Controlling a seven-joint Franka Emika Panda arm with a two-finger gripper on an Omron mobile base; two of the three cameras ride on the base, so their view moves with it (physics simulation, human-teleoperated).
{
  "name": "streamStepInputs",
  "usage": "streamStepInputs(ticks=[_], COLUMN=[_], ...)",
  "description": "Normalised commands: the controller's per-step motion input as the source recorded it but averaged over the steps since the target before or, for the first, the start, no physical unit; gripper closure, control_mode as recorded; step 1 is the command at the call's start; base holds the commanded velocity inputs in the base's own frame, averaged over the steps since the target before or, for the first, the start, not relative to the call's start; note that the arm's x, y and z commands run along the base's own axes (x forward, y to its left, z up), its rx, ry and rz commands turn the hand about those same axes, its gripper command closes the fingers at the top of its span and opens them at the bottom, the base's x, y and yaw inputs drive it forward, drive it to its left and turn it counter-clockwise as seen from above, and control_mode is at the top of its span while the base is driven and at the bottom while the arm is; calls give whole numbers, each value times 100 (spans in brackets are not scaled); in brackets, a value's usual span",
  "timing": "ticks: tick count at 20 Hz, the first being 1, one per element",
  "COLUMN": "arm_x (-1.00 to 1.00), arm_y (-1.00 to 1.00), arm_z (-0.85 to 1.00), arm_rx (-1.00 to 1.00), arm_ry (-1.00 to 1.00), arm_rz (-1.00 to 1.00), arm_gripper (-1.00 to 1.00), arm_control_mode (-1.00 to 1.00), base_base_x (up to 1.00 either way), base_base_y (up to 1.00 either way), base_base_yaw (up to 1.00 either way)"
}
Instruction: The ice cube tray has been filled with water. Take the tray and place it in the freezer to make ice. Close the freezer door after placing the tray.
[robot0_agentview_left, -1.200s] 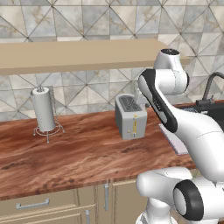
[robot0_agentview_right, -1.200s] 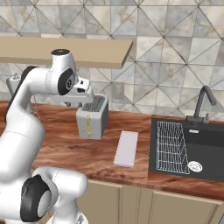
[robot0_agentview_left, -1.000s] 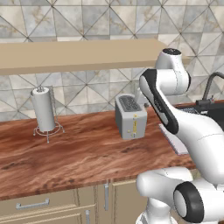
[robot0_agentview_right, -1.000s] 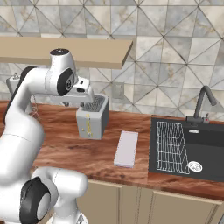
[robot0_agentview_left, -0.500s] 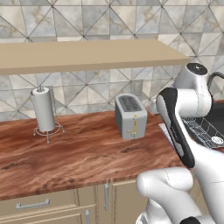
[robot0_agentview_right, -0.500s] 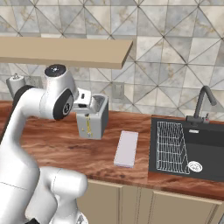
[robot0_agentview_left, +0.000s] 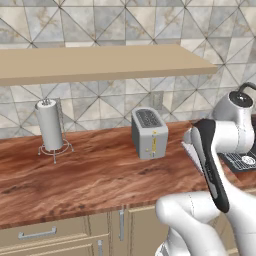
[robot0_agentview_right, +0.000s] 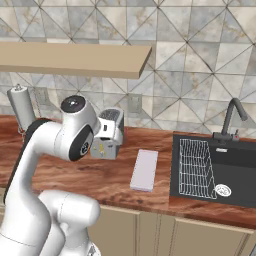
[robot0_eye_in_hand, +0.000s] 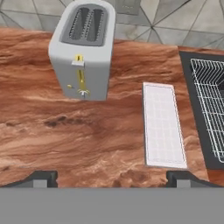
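The tabletop (robot0_agentview_right: 95, 175) of reddish-brown wood is running along a grey tiled wall, with a pale wooden shelf (robot0_agentview_left: 100, 62) hanging above it and cream cabinet fronts (robot0_agentview_left: 60, 232) showing below its front edge. In both base views the robot's own white arm is taking up a large part of the foreground: in the left base view it is covering nearly all of the ice cube tray, leaving just a pale corner peeking out beside the elbow, and in the right base view it is standing in front of part of the toaster (robot0_eye_in_hand: 83, 50). The dark sink (robot0_agentview_right: 225, 172) is sitting at the tabletop's right end, cut off by the picture edge, with a black faucet (robot0_agentview_right: 232, 120) behind it and a wire rack (robot0_agentview_right: 195, 167) lying in its left half. The grey toaster is standing upright near the wall, its yellow lever facing forward. The ice cube tray (robot0_eye_in_hand: 162, 124) is lying flat on the tabletop between the toaster and the sink, apart from both, its long side running front to back. A paper towel roll (robot0_agentview_left: 50, 125) is standing on a wire holder well to the left. The tool (robot0_eye_in_hand: 111, 177) is hovering above the bare wood in front of the toaster and tray, its two dark tips spread wide and holding nothing.
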Motion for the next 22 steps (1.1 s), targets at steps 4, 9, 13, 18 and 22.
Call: streamStepInputs(ticks=[4, 9, 13, 18, 22], arm_x=[0, 1, 18, 27, 40], arm_y=[-61, -64, -48, -25, -25], arm_z=[-26, -21, -15, -1, -4], arm_rx=[0, 0, 0, 0, 0], arm_ry=[0, 0, 0, 0, 0], arm_rz=[0, 0, 0, 0, 0], arm_gripper=[-100, -100, -100, -100, -100], arm_control_mode=[-100, -100, -100, -100, -100], base_base_x=[0, 0, 0, 0, 0], base_base_y=[0, 0, 0, 0, 0], base_base_yaw=[0, 0, 0, 0, 0])
